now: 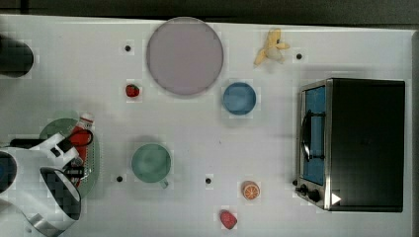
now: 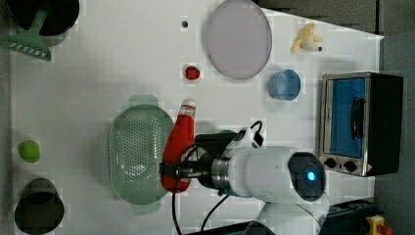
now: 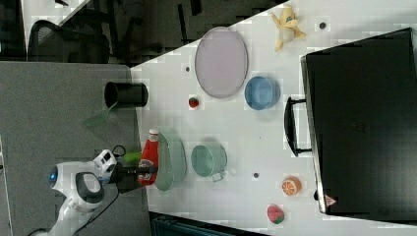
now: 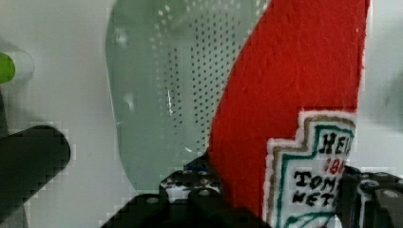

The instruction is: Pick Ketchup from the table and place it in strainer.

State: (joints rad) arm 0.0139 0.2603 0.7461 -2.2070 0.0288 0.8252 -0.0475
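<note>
A white table (image 1: pixel 207 138) with a dark floor along the top view's upper edge carries a black toaster oven (image 1: pixel 363 143) and a grey plate (image 1: pixel 185 55). At the top view's left, the gripper (image 2: pixel 177 169) is clamped on the Ketchup (image 2: pixel 178 147), held over the strainer (image 2: pixel 137 156) edge.

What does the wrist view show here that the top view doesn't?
Wrist view alone: the lettered label on the ketchup and the strainer's perforated holes. Top view alone: the plate, blue bowl, green mug, toaster oven, banana, strawberry and orange slice. Both: the end effector gripping the ketchup over the strainer's edge.
</note>
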